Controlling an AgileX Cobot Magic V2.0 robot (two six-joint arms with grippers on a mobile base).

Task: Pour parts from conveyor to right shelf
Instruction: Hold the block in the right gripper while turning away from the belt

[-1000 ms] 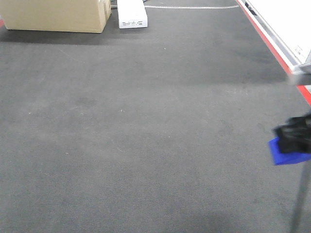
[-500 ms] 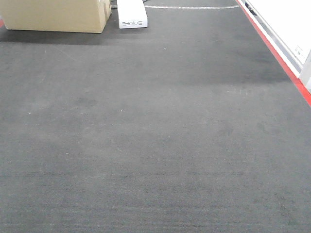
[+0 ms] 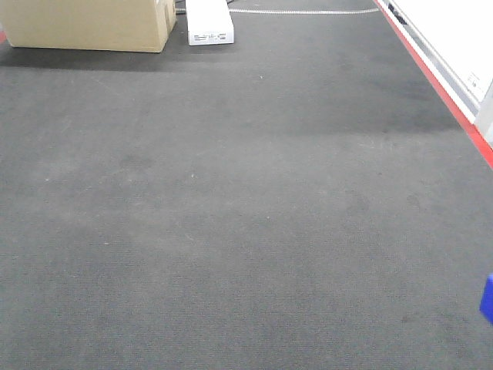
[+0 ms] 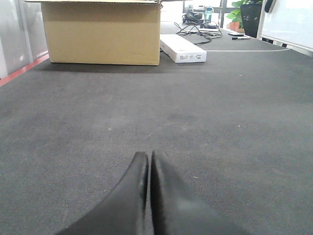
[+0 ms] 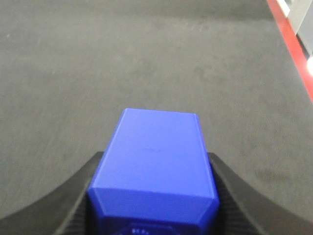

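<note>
A blue plastic block (image 5: pixel 154 156), one of the parts, sits between the black fingers of my right gripper (image 5: pixel 155 157), which is shut on its two sides above the grey carpet. In the front view only a blue sliver of the block (image 3: pixel 487 297) shows at the lower right edge. My left gripper (image 4: pixel 148 155) hangs low over the carpet, its black fingers pressed together with nothing between them. The conveyor and the right shelf are out of view.
A large cardboard box (image 3: pixel 85 23) (image 4: pixel 100 32) and a flat white box (image 3: pixel 209 21) (image 4: pixel 183 48) stand at the far end of the carpet. A red floor stripe (image 3: pixel 443 85) and a white wall panel (image 3: pixel 454 31) run along the right. Cables and a plant lie far back.
A second ago the right gripper with the blue block showed at the front view's right edge, mid-height. It then left the view; now a blue sliver shows lower at that edge.
</note>
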